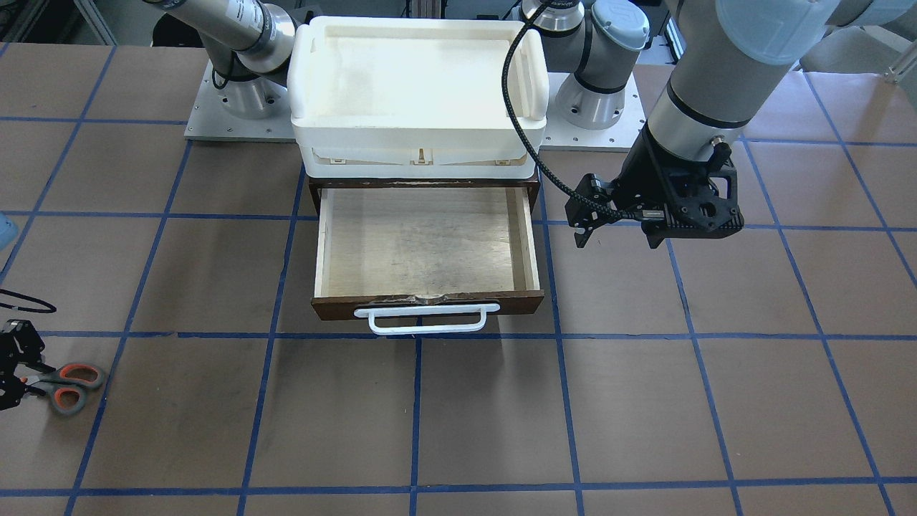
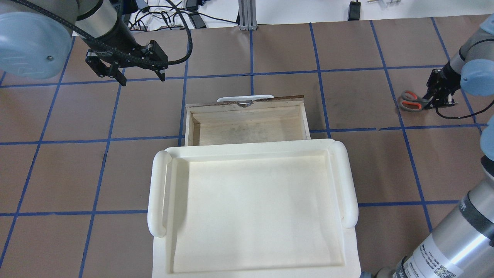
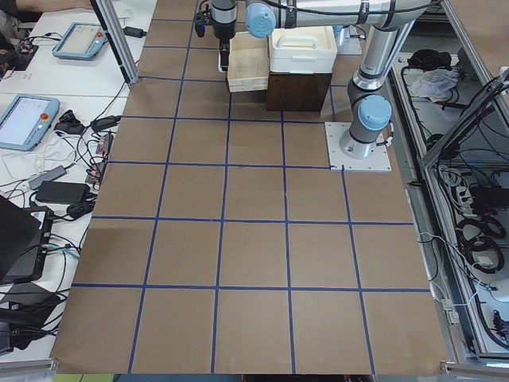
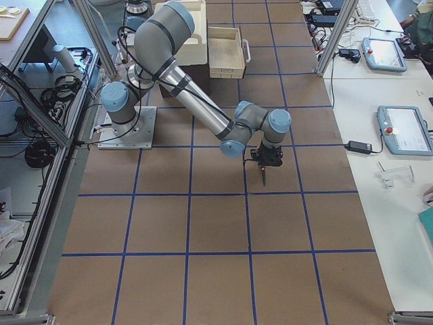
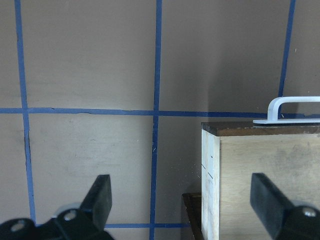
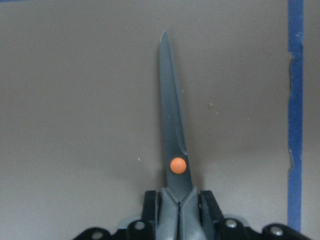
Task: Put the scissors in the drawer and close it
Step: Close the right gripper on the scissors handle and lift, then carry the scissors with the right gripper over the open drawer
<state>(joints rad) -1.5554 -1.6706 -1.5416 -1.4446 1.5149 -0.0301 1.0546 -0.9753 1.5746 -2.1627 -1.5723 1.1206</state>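
Observation:
The scissors (image 2: pixel 411 100), with grey-and-orange loop handles, are at the far right of the table; the front view shows them too (image 1: pixel 71 387). My right gripper (image 2: pixel 438 94) is shut on the scissors at the neck just behind the pivot. In the right wrist view the dark blades (image 6: pixel 172 135) point away from the closed fingers (image 6: pixel 210 207), low over the brown table. The dark brown drawer (image 1: pixel 430 244) is pulled open and its pale inside is empty. Its white bar handle (image 1: pixel 428 319) faces away from the robot. My left gripper (image 2: pixel 141 77) is open and empty, hovering left of the drawer's front corner (image 5: pixel 260 175).
A white plastic tray (image 2: pixel 158 193) sits on top of the dark cabinet behind the drawer. The brown table is marked with a blue tape grid (image 1: pixel 415 401). The right arm's cable (image 2: pixel 459 114) loops near the scissors.

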